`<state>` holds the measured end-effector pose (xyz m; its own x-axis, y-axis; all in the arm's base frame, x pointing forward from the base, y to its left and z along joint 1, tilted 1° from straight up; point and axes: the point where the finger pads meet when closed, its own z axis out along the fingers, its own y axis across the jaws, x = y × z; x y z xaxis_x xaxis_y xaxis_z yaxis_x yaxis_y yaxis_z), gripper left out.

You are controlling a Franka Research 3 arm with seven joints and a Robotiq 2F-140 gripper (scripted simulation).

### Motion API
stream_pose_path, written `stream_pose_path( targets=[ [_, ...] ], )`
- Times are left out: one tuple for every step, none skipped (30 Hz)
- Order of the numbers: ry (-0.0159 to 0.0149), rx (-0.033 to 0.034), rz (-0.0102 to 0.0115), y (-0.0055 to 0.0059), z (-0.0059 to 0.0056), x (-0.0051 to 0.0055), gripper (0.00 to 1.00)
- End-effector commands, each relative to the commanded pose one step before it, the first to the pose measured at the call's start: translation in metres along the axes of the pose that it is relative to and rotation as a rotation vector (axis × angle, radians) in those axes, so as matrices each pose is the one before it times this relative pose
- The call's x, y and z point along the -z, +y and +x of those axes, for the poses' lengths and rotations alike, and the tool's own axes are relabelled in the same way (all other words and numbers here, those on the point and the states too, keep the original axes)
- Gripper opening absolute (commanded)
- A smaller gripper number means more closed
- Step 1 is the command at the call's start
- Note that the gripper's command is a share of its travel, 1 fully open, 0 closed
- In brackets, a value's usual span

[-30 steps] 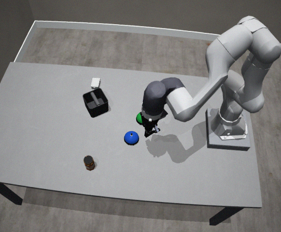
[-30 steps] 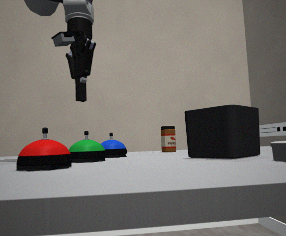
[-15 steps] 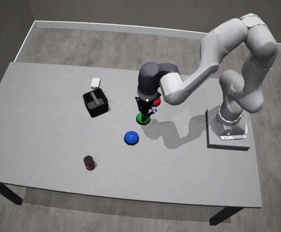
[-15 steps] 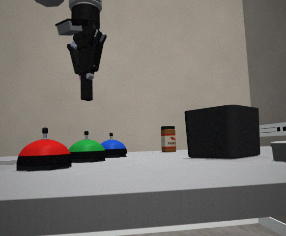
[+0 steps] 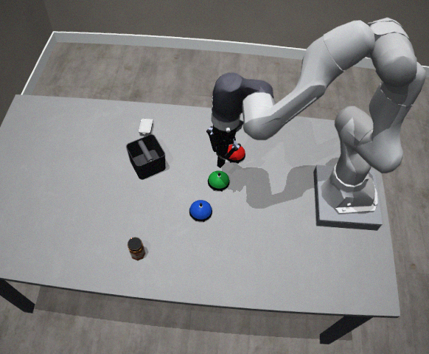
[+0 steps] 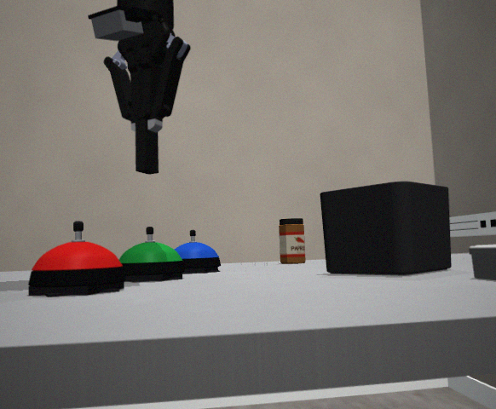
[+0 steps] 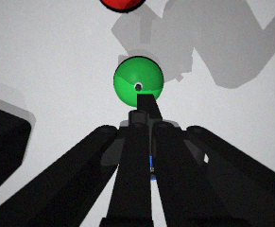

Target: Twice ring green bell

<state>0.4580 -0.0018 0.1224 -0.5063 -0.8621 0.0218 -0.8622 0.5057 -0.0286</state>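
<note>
The green bell [image 5: 218, 180] stands on the grey table between a red bell [image 5: 236, 152] and a blue bell [image 5: 200, 209]. Its small button [image 6: 149, 233] stands up, unpressed. My gripper [image 5: 220, 163] is shut and empty, fingers pointing straight down. It hangs well above the green bell [image 6: 151, 259], roughly over its button; the fingertips [image 6: 147, 169] are clearly apart from it. In the wrist view the green bell [image 7: 138, 80] lies just beyond the fingertips [image 7: 145, 98], with the red bell [image 7: 122, 4] at the top edge.
A black bin [image 5: 145, 156] holding a grey cylinder stands left of the bells, with a small white block [image 5: 145, 125] behind it. A spice jar [image 5: 135, 248] stands near the table's front left. The arm's base [image 5: 348, 198] is at the right.
</note>
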Motion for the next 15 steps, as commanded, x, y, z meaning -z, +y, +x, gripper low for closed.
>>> stream_pose_path(
  targets=[
    [-0.02417,0.1724,-0.01584,-0.00483,0.0019,0.00047,0.1],
    [-0.00084,0.00467,-0.00021,-0.00088,0.00295,-0.00051,0.1],
    [-0.00047,0.00261,-0.00011,-0.00048,0.00166,-0.00029,0.1],
    [-0.00015,0.00086,-0.00004,-0.00015,0.00054,-0.00009,0.1],
    [-0.00001,0.00004,0.0,-0.00001,0.00002,0.0,0.1],
    [0.0,0.0,0.0,0.0,0.0,0.0,0.1],
    [0.0,0.0,0.0,-0.00407,-0.00543,-0.00055,0.1],
    [-0.00001,0.00002,0.00001,0.00228,0.0005,-0.0011,0.1],
    [0.00001,-0.00002,-0.00001,0.00326,0.00217,-0.00166,0.1],
    [-0.00001,0.0,-0.00001,0.00078,0.00231,-0.0022,0.1],
    [0.00001,0.0,0.00001,-0.00052,0.00096,-0.00277,0.1],
    [0.0,0.0,0.0,-0.00065,-0.00054,-0.00331,0.1],
    [0.0,0.0,0.0,0.00029,-0.00144,-0.00386,0.1],
    [0.0,0.0,0.0,0.00068,-0.00153,-0.00398,0.1],
    [0.0,0.0,0.0,0.00008,-0.0009,-0.00398,0.1]
  ],
)
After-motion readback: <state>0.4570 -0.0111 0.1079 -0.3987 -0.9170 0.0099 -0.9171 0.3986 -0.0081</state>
